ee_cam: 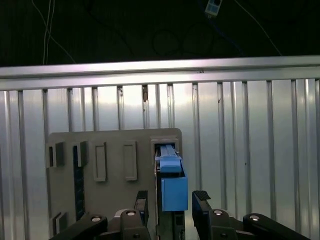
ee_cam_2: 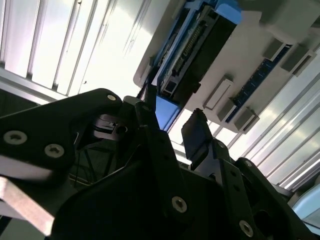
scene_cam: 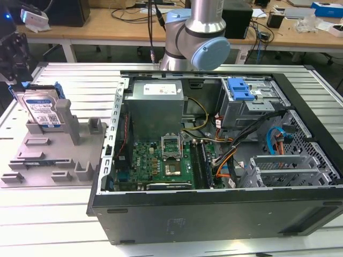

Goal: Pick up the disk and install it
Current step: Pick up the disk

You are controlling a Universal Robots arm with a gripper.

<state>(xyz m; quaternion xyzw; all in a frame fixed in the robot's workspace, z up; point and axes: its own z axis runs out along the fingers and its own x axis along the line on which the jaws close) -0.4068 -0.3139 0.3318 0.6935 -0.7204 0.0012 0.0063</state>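
The disk [scene_cam: 42, 110] stands on edge in a slot at the far end of the grey holder [scene_cam: 51, 155], on the exterior view's left. It has a silver body, a white-and-blue label and a blue carrier. In the first wrist view my gripper [ee_cam: 171, 197] hangs above the disk [ee_cam: 172, 182]. One black finger [ee_cam: 141, 200] lies on each side of the blue carrier, with clear gaps and no contact. The second wrist view shows the gripper [ee_cam_2: 170, 114] open, with the disk [ee_cam_2: 195, 45] beyond the fingertips and nothing held.
An open computer case [scene_cam: 102, 176] lies on the slatted metal table [scene_cam: 69, 80], on the exterior view's right of the holder. Inside are a grey power-supply box [scene_cam: 155, 101], a motherboard [scene_cam: 161, 160], loose cables and a drive cage with a blue latch [scene_cam: 239, 89]. The arm's base [scene_cam: 195, 37] rises behind the case.
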